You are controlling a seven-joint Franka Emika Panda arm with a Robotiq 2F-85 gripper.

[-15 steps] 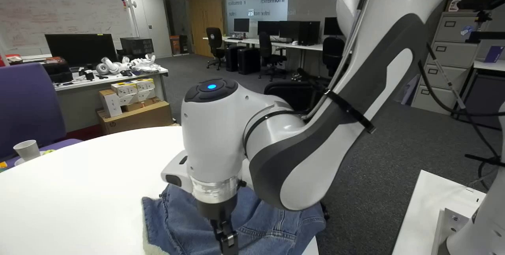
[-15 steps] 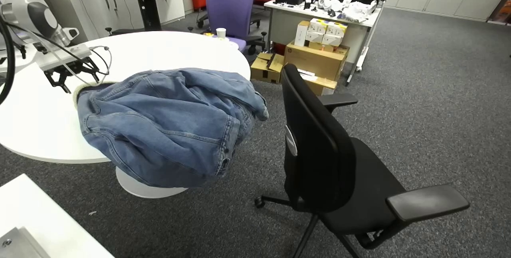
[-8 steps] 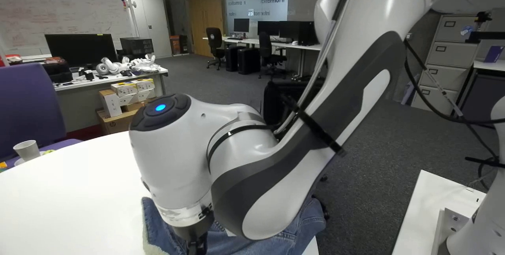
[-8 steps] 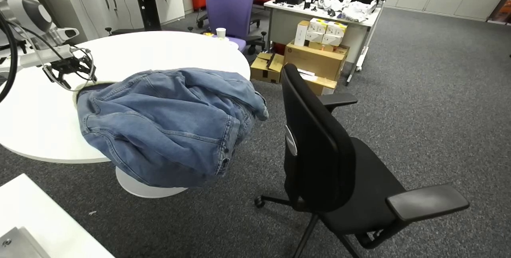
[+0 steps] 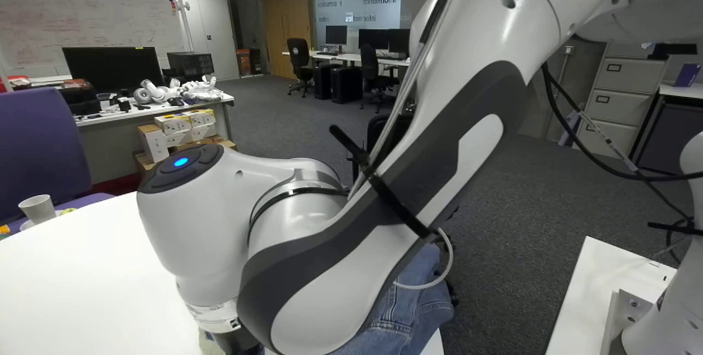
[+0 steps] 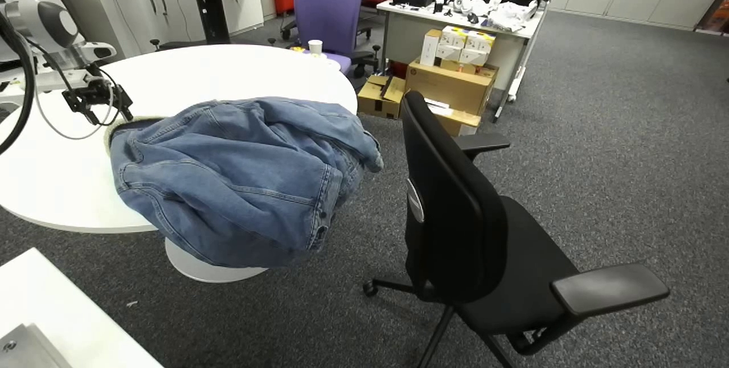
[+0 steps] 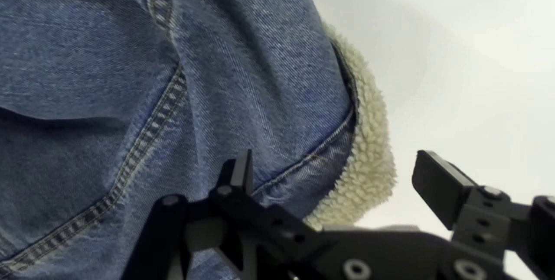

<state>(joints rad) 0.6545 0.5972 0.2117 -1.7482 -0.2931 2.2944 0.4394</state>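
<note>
The gripper [image 7: 333, 165] is pointing down at the jacket [image 6: 239, 180] and is standing released, its jaws gaping wide. In the wrist view, one finger [image 7: 237, 176] is overlapping the jacket and the other is overlapping the table [image 6: 245, 72]; the fleece edging [image 7: 370, 150] is running between them. The views are not showing whether either finger is touching the cloth.

The jacket is lying rumpled on the round white table. Its fleece edging is lying nearest the gripper; the part toward the black chair [image 6: 455, 214] is hanging over the table's rim.

In an exterior view, the arm [image 5: 428, 168] is hiding much of the jacket, and the gripper is running out of the bottom of the frame. A white cable [image 5: 451, 259] is looping below the arm, in front of the jacket.

The purple chair [image 6: 327, 9] is standing beyond the table, with a cup [image 6: 315, 46] near its seat. Boxes [image 6: 450, 83] are resting on the floor [image 6: 598, 146] by the desk [image 6: 401, 40].
</note>
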